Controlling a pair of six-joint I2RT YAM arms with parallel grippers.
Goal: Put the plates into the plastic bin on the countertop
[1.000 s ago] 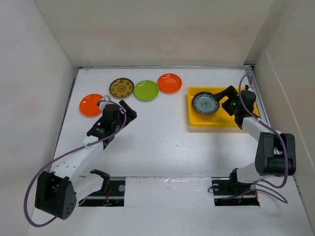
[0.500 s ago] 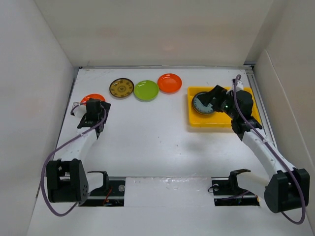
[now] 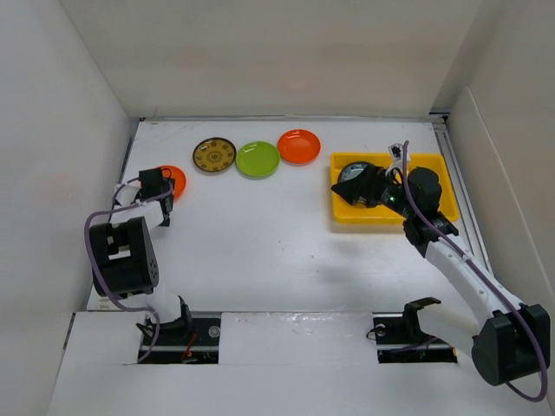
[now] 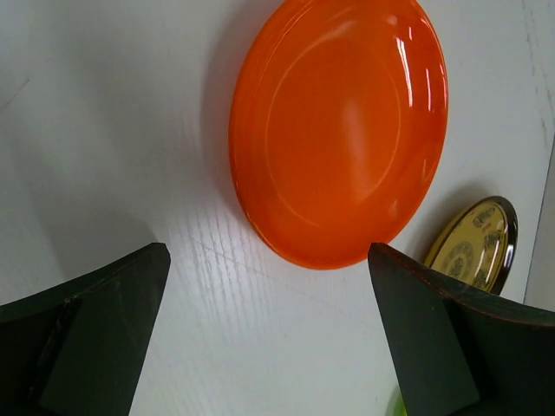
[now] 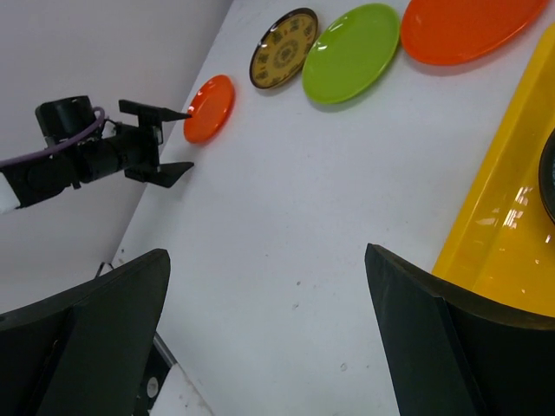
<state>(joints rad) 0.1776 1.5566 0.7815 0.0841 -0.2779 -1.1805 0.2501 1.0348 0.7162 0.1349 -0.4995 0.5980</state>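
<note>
The left gripper [image 4: 267, 260] is wide open and holds nothing. It sits low over the table [image 3: 277, 243] at the far left, with its fingers on either side of the near edge of an orange plate [image 4: 342, 130]. From the left wrist view the fingertips do not touch this plate, which lies flat on the table close to the left wall [image 3: 61, 173].

To the right of it, three more plates lie in a row near the far edge of the table. They are a dark plate with a gold pattern [image 3: 214, 155], a lime green plate [image 3: 258, 159] and a second orange plate [image 3: 299, 146]. The gold-patterned plate and the green one are just beside each other, as are the green one and the second orange one; whether their rims touch is hard to tell.

The yellow plastic bin [image 3: 390, 212] stands on the right side of the table, to the right of that row. A dark-rimmed plate [image 3: 350, 172] lies in its left part, mostly hidden from above by the right arm.

The right gripper [image 5: 267, 256] is also spread fully and empty. It is tilted over the left end of the bin and points leftward across the table, where its camera sees the row of plates and the left arm [image 5: 61, 165].
</note>
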